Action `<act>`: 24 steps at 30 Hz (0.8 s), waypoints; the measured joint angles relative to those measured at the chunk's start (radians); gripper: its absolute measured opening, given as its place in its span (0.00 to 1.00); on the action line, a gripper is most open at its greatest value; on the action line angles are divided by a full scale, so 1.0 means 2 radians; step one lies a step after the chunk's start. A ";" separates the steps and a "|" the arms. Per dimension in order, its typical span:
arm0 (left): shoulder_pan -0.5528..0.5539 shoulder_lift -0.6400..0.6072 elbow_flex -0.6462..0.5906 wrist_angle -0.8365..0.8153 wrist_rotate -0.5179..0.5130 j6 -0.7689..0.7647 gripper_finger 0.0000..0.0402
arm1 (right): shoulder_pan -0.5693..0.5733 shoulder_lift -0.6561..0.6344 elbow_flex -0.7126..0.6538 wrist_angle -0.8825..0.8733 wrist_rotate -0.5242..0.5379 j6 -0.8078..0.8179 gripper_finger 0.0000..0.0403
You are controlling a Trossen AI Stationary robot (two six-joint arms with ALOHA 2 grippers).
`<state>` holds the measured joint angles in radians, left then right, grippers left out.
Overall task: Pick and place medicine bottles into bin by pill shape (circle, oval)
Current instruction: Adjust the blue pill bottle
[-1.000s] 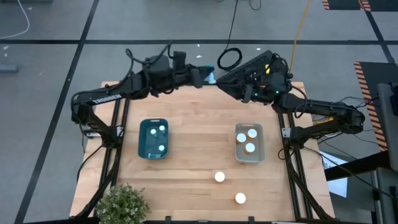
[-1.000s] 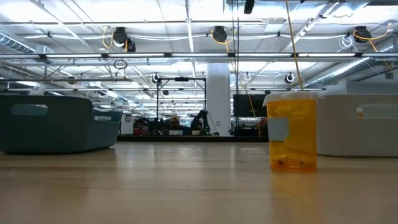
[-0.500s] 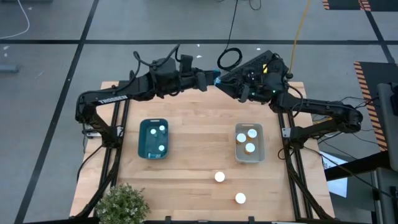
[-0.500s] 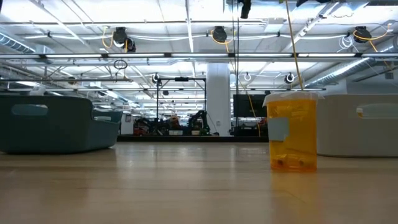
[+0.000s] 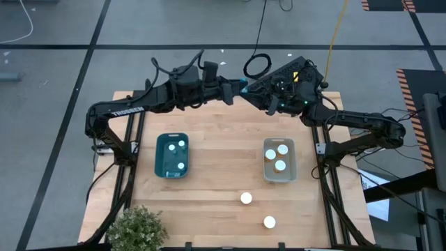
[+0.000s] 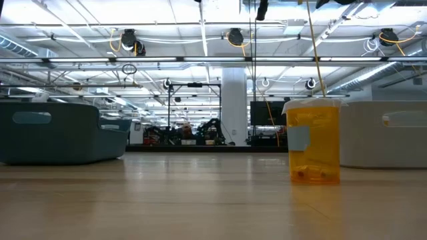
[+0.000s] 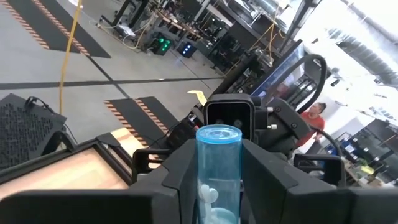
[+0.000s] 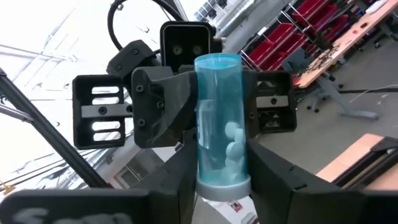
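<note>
Two bottles [image 5: 246, 199] lie on the table [image 5: 216, 181] before the right bin [image 5: 279, 160]

My two arms are dark, jointed tubes; the left arm [image 5: 132, 108] carries white lettering. Black cables loop over both wrists. My right arm [image 5: 362, 125] shows small green lights near the pincer block.

Blue translucent bottle [image 8: 219, 121] — held aloft between both grippers. Two white-capped bottles [image 5: 246, 198] stand loose on the table; six sit in bins.
</note>
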<state>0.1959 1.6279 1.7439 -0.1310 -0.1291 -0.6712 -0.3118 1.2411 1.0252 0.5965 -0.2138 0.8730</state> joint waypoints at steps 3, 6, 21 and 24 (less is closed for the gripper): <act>0.001 0.000 0.000 0.000 0.001 0.008 0.33 | -0.005 0.000 0.000 -0.003 -0.015 0.001 0.28; 0.008 0.000 0.000 -0.002 0.019 0.003 0.43 | -0.011 0.000 0.000 -0.005 -0.034 0.002 0.29; 0.081 -0.027 0.000 -0.120 0.271 -0.025 0.75 | -0.044 -0.001 0.000 -0.135 -0.226 0.034 0.29; 0.083 -0.024 0.000 -0.160 0.300 0.005 0.75 | -0.044 0.000 0.000 -0.172 -0.251 0.016 0.29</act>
<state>0.3626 1.5790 1.7439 -0.4503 0.4706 -0.6608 -0.4000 1.2404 1.0248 0.2516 -0.7166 0.9058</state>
